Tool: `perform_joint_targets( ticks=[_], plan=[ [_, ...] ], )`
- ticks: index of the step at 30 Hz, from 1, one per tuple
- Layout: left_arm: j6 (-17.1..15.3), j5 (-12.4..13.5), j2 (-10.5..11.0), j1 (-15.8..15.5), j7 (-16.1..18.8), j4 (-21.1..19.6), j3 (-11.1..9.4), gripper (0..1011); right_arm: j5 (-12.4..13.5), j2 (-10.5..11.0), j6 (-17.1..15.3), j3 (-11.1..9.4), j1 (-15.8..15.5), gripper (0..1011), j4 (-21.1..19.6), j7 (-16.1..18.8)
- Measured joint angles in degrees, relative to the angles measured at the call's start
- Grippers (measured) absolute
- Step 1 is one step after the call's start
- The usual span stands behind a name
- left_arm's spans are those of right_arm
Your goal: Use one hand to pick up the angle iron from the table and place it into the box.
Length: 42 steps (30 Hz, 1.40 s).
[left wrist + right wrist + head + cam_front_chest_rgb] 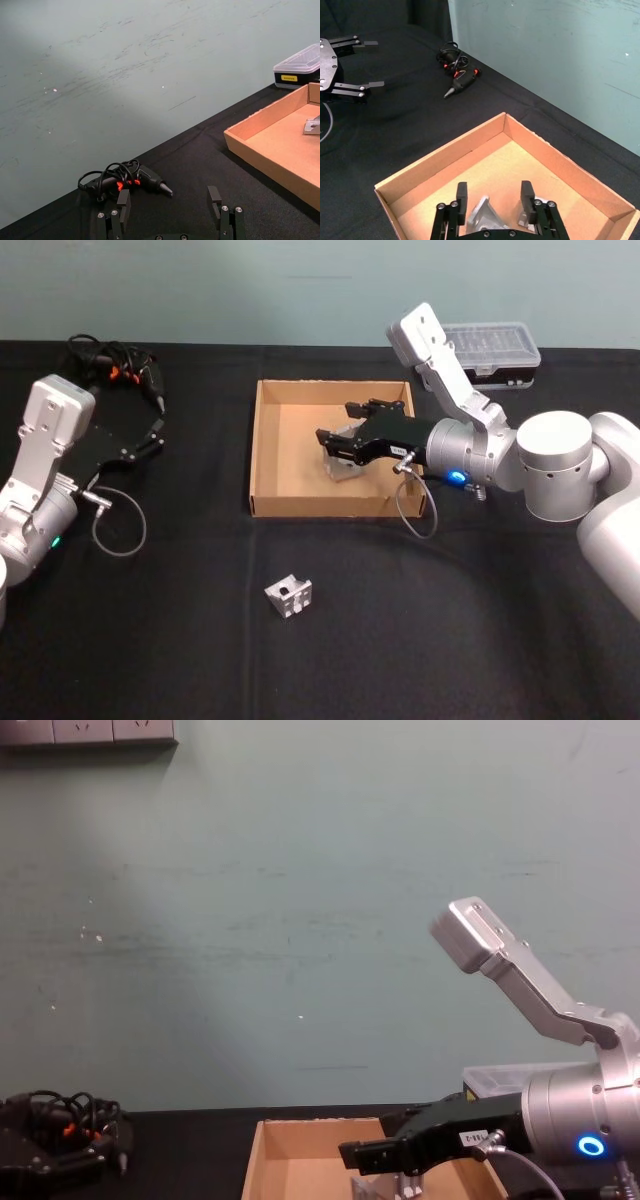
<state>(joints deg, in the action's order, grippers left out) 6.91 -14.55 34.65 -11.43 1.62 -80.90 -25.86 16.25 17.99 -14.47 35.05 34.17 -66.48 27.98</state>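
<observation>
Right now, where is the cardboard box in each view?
Head view: cardboard box centre, under open right gripper; left gripper parked left.
Left wrist view: box beside clear-lidded case.
Right wrist view: box beneath gripper fingers.
Chest view: box bottom centre.
Shared landmark: angle iron inside.

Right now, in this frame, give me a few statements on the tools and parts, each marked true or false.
1. The right tool hangs open over the wide shallow tan cardboard box. True.
2. A small silver metal angle iron lies on the flat black table, outside the box. True.
3. The left tool is shut on the black and orange power drill. False: it is open, apart from the drill.
4. The box is empty. False: a second angle iron lies inside, under the right tool.
</observation>
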Motion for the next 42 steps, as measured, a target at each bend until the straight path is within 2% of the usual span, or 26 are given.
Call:
perform_joint_targets(
  ticks=[6, 7, 14, 20, 25, 28, 29, 32, 42],
  plan=[
    [0.00, 0.00, 0.00, 0.00, 0.00, 0.00, 0.00, 1000, 0.02, 0.03, 0.07, 0.00, -0.02, 808, -0.03, 0.00],
    [0.00, 0.00, 0.00, 0.00, 0.00, 0.00, 0.00, 1000, 0.04, 0.04, 0.08, 0.00, -0.03, 862, -0.04, 0.00],
    [0.00, 0.00, 0.00, 0.00, 0.00, 0.00, 0.00, 1000, 0.07, 0.07, 0.12, 0.00, -0.04, 1003, -0.08, 0.00],
    [0.00, 0.00, 0.00, 0.00, 0.00, 0.00, 0.00, 1000, 0.09, 0.09, 0.17, -0.07, -0.10, 1003, -0.17, -0.02],
    [0.00, 0.00, 0.00, 0.00, 0.00, 0.00, 0.00, 1000, 0.81, 1.07, 0.53, -1.25, -1.77, 1003, -2.58, 1.34],
    [0.00, 0.00, 0.00, 0.00, 0.00, 0.00, 0.00, 1000, 2.62, 2.69, 1.05, -2.33, -3.68, 1003, -5.88, 3.69],
    [0.00, 0.00, 0.00, 0.00, 0.00, 0.00, 0.00, 1000, 2.62, 2.69, 1.05, -2.33, -3.68, 1003, -5.88, 3.69],
    [0.00, 0.00, 0.00, 0.00, 0.00, 0.00, 0.00, 1000, 4.91, 4.64, 1.94, -3.11, -5.56, 1003, -9.49, 6.21],
    [0.00, 0.00, 0.00, 0.00, 0.00, 0.00, 0.00, 1000, 10.42, 9.98, 4.31, -3.91, -9.81, 1002, -17.56, 12.49]
  ],
)
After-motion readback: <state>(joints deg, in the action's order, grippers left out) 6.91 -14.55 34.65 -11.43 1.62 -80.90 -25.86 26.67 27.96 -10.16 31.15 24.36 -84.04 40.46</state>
